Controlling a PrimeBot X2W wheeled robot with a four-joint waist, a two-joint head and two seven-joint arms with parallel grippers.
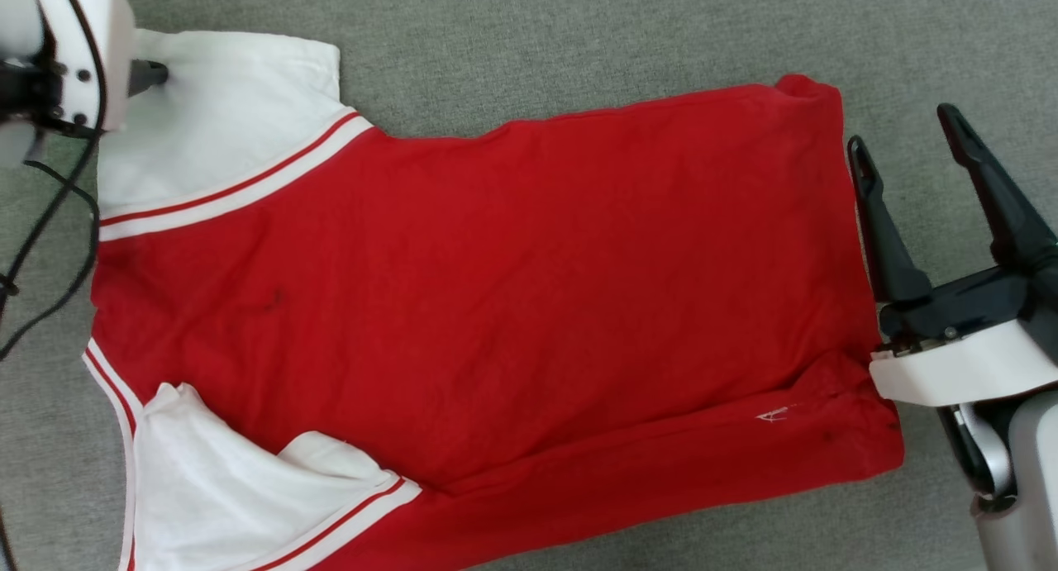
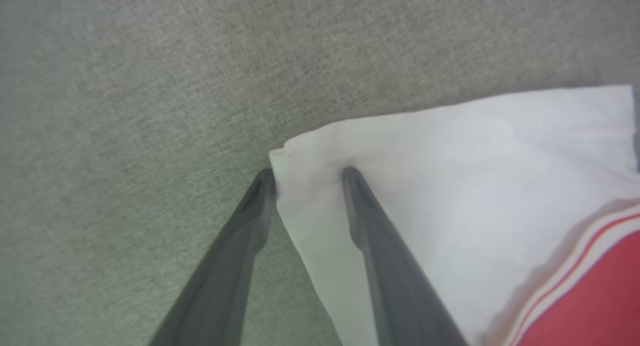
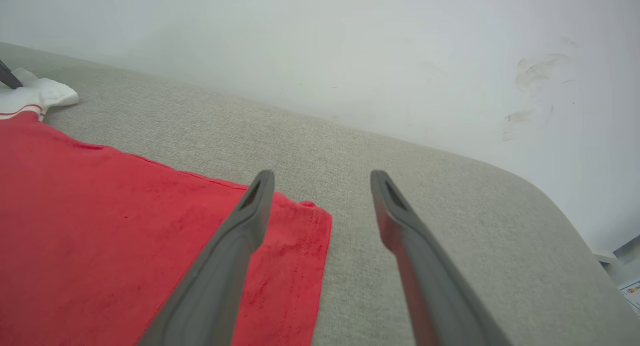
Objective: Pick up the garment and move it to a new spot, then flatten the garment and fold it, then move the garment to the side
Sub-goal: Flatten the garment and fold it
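Garment (image 1: pixel 496 306) lies spread flat. Left gripper (image 2: pixel 307 171) sets parted jaws astride its far sleeve corner (image 2: pixel 292 158); right gripper (image 1: pixel 903 129) gapes empty.

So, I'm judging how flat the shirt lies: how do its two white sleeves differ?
The far sleeve lies spread smooth on the grey surface; the near sleeve is rumpled, with a raised fold. The far sleeve's corner sits between the open fingers of the left gripper; no gripper is at the near sleeve. Both are white with red-and-white stripe trim.
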